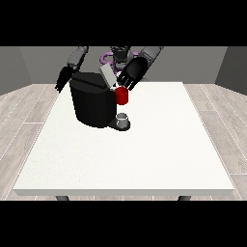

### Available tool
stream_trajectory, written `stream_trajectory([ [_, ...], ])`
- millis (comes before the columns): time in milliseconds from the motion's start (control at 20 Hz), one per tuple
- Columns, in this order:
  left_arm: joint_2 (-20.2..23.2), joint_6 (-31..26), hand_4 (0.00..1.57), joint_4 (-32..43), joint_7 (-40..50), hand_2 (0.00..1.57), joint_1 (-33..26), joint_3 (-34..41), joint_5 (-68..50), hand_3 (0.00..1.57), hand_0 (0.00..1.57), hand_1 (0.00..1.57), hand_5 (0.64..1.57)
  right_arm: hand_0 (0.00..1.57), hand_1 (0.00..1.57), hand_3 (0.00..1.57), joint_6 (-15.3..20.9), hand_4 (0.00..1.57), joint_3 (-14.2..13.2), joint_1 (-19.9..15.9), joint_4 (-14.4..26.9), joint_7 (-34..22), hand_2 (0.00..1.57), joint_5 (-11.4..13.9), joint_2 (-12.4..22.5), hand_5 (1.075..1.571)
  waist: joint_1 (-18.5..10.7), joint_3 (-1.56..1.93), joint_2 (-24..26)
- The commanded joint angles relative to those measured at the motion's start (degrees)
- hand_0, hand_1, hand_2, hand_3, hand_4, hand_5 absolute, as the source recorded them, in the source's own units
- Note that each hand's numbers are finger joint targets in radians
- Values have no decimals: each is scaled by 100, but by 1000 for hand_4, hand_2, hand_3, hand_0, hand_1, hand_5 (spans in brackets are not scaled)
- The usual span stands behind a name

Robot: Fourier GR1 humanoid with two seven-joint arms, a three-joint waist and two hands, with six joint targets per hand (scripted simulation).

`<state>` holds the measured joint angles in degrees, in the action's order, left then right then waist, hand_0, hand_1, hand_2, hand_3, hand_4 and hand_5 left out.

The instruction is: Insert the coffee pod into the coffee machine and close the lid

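At the view's left, one robot hand [63, 80] hangs beside the upper back corner of the coffee machine [91, 103], fingers pointing down and relaxed, holding nothing. The machine is a black block on the white desk [144, 154], set towards the desk's far left part. Its lid [108, 76], a pale grey flap, stands tilted up from the top, so the lid is not yet closed.

Just right of the lid, the robot hand at the view's right [132, 72] hovers over the machine's front head, fingers spread and pointing down towards a red thing at the machine [122, 95]. I see nothing held in it. Below the red thing, a small grey thing [123, 118] sits on the machine's dark base plate [119, 125]; I cannot tell whether this is the coffee pod, and no pod shows plainly elsewhere on the desk.

The step in hand looks like work at the machine's head. To do it well, the hand at the right should come down straight over the opening, keep its fingers away from the raised lid's edge, and only press the lid down from its upper face once the opening is filled.
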<state>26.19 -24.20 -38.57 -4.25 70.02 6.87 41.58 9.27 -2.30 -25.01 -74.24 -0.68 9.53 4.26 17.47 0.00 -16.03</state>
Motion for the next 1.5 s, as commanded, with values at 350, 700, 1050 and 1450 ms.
stream_trajectory([
  [350,-181,-55,441,164,-63,1230,32,-5,8,1196,1187,1187,1571,0,0,0,20,33,-79,-24,60,-73,0,-21,35,1571,-57,1,11],
  [700,-98,164,411,182,-64,1255,125,-66,194,1198,1204,1204,1571,0,0,0,131,0,-111,-54,117,112,0,10,6,1571,-11,1,-207],
  [1050,-94,181,352,233,-85,1245,266,11,167,1199,1212,1212,1571,0,0,0,202,0,-12,29,98,100,0,34,-154,1571,41,2,-134],
  [1450,50,567,0,235,-291,1244,199,-95,434,1157,1225,1225,1571,0,0,0,-14,0,-124,-136,-8,4,0,-74,95,1571,157,1,-244],
])
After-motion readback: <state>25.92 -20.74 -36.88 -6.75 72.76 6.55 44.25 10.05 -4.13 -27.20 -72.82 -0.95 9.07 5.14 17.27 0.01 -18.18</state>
